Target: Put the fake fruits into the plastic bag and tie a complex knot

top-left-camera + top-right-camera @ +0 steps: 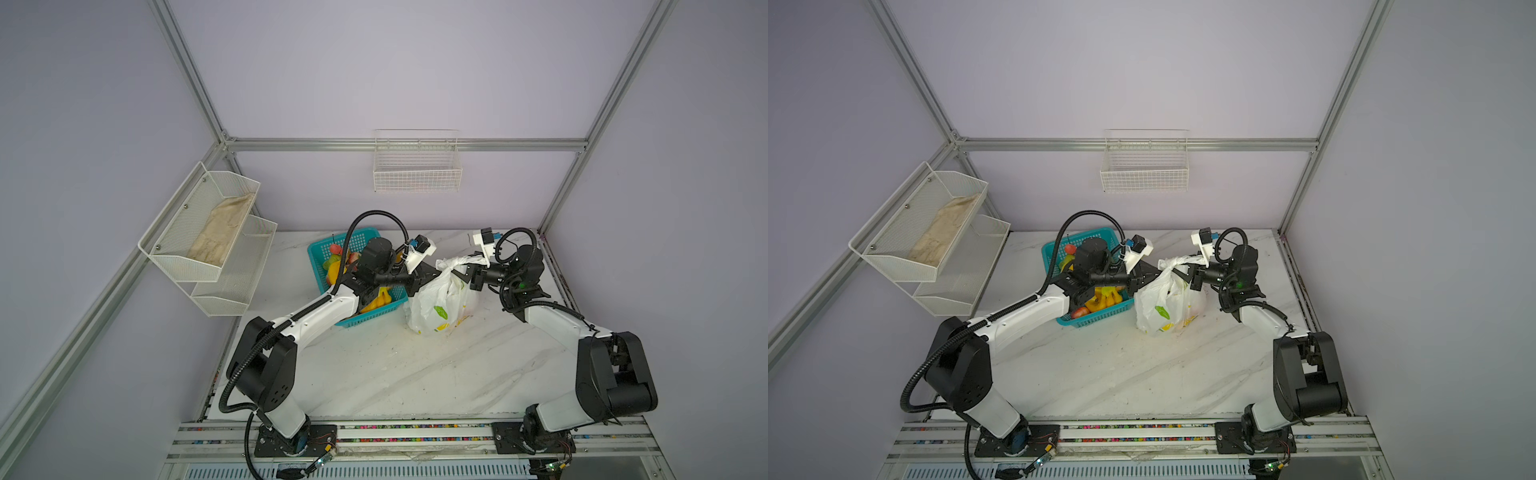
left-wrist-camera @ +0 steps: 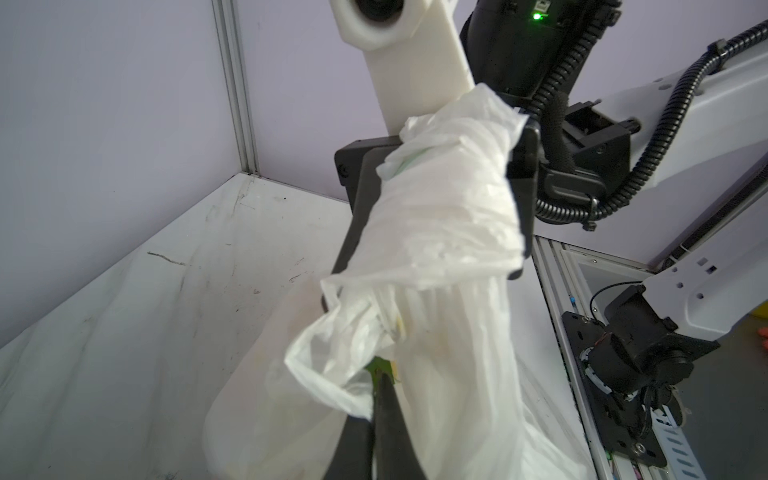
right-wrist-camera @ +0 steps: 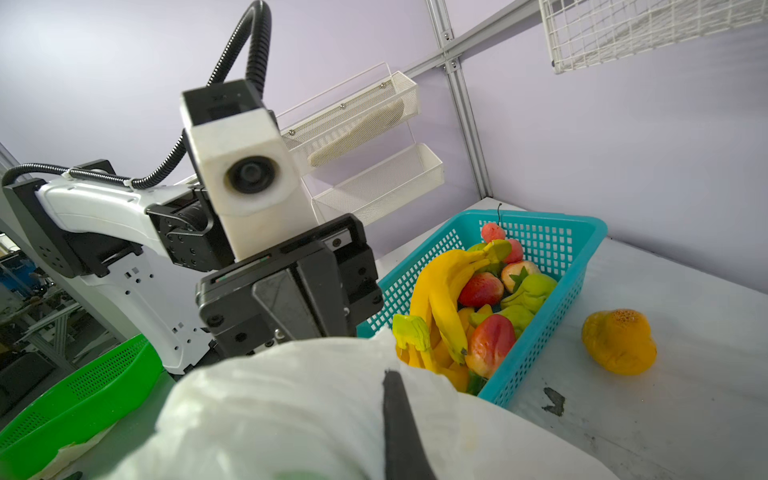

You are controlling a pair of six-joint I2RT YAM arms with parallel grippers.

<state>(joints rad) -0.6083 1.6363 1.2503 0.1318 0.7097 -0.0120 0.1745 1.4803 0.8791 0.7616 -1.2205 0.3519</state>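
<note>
Overhead pair, wrist closeups sharing bag (image 2: 457, 353)

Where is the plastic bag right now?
In both top views the plastic bag stands on the table, just right of the teal basket.

The left arm (image 1: 320, 311) and right arm (image 1: 557, 322) have white shells, black joints, ribbed black hoses (image 3: 258, 29), cream camera housings (image 3: 245, 137).

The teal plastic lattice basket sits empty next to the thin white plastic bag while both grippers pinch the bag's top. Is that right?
Not empty: the right wrist view shows the teal plastic lattice basket holding glossy plastic fruits. The rest stands: it sits next to the thin white plastic bag, and the left gripper and right gripper both pinch the bag's top.
</note>
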